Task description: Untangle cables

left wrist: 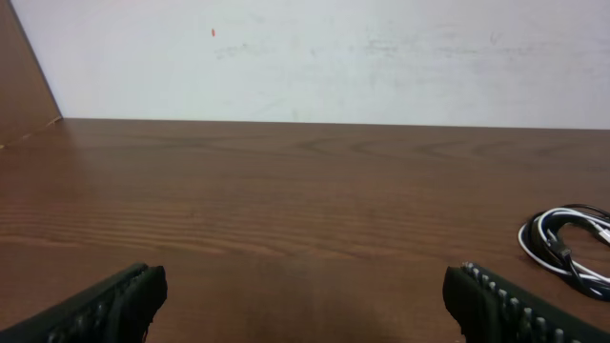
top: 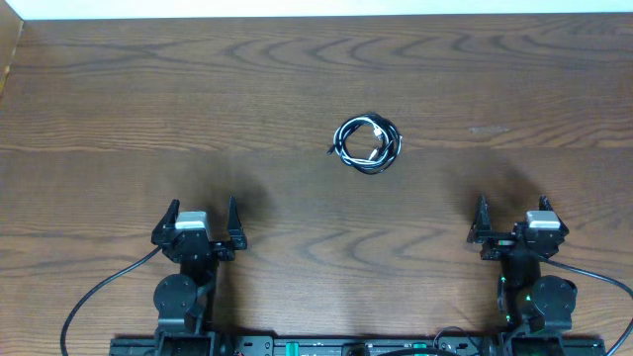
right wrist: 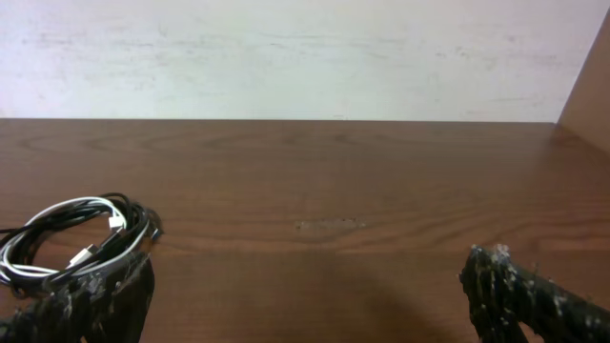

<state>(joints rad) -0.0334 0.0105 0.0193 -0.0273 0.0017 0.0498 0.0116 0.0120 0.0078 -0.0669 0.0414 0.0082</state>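
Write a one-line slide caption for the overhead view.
Coiled black and white cables lie on the wooden table, untouched; left gripper and right gripper sit open at the near edge.

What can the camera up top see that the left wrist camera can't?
Only overhead: the right gripper, both arms' bases, and the whole coiled bundle of cables, lying alone, away from both grippers. Only left wrist: the face of the pale wall behind the table, with a tiny red speck. Both: the brown table, the open left gripper, and the black and white cables, though the wrist view cuts the bundle off at its right edge.
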